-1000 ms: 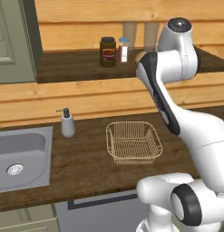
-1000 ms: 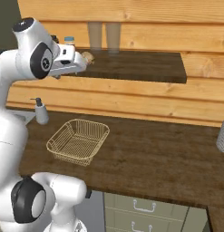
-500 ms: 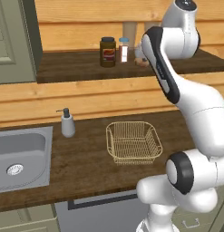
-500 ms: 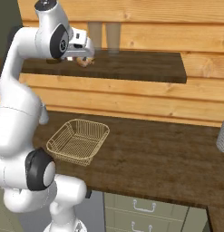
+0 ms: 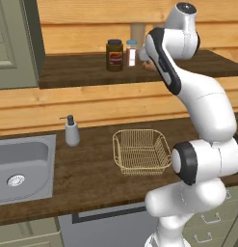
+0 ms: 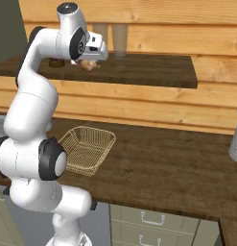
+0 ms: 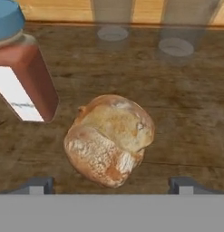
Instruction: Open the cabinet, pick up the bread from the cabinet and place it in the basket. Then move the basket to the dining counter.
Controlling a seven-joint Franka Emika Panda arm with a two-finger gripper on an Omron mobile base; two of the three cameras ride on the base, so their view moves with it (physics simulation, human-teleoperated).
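Observation:
The bread [image 7: 109, 138], a round tan roll, lies on the cabinet's dark brown shelf [image 5: 82, 72]. My gripper [image 7: 111, 186] hovers over it, open, with one fingertip [image 7: 37, 185] on each side of the roll and not touching it. From the right base view, the gripper [image 6: 94, 58] points down at the bread [image 6: 89, 65] near the shelf's front. The sage cabinet door [image 5: 14, 43] is closed at the left. The pale gold wire basket [image 5: 141, 152] rests empty on the worktop below the shelf, also visible as the basket [image 6: 87, 149] beside my arm.
A red spice bottle [image 7: 22, 77] with a blue cap stands close beside the bread, with a dark jar [image 5: 114, 55] further along. Two glasses [image 7: 112, 18] stand behind the roll. A soap dispenser [image 5: 71, 131] and steel sink [image 5: 21, 166] lie left of the basket.
The arm has straightened upward and the hand has come in over the shelf to sit above the bread. The basket and the shelf items stayed put.

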